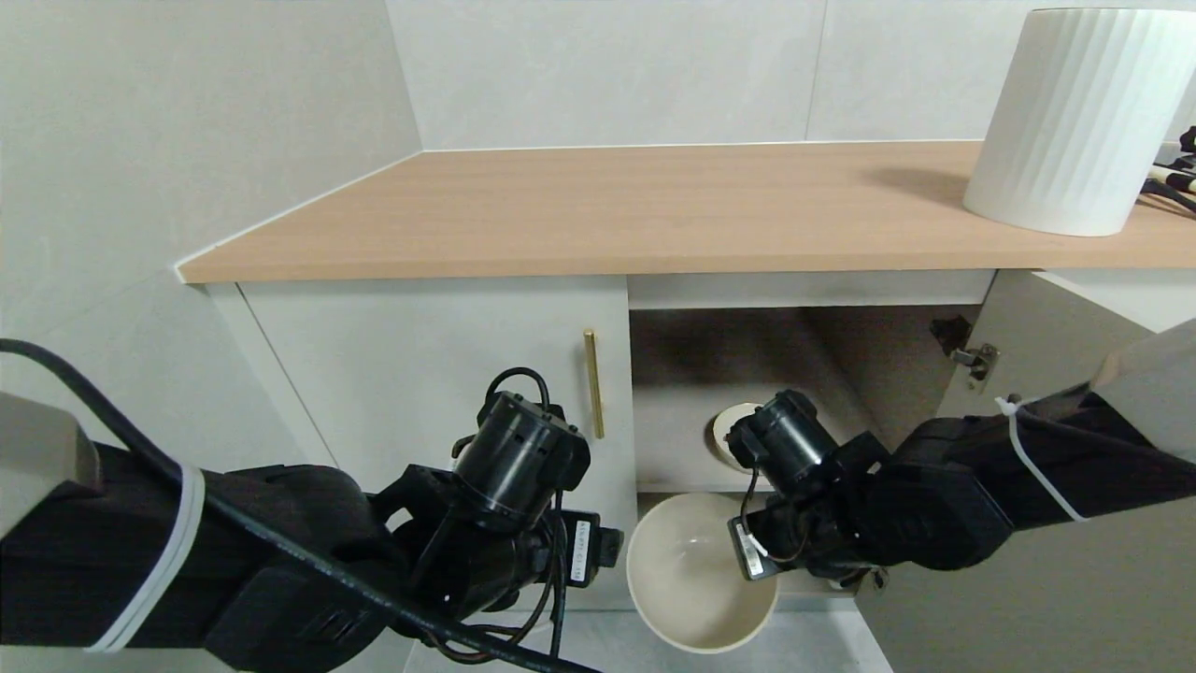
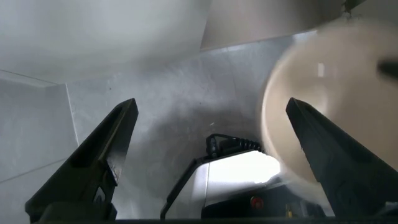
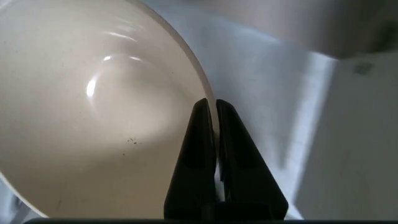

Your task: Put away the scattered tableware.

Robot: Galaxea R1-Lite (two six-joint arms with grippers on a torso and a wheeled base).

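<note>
Right now the right gripper [image 3: 214,109] is clamped on the rim of the cream bowl [image 1: 696,579], one finger [image 3: 199,143] inside the wall and the other outside. It holds the bowl mouth-up just outside the open cabinet [image 1: 710,346], low at the front edge of the cabinet floor. Deeper in the cabinet, towards the back wall, sits a round cream piece [image 1: 729,425], partly hidden by the wrist. The left gripper [image 2: 211,106] hangs with its jaws spread and nothing between them, in front of the cabinet's closed door [image 1: 420,374] and just beside the bowl. As I judge it, the step in hand is carrying the bowl inside. A rim pinch lets a bowl swing, so it should go in slowly and level, lifted clear of the cabinet floor's front edge. It should be set down short of the cream piece and released only once the base rests flat.
</note>
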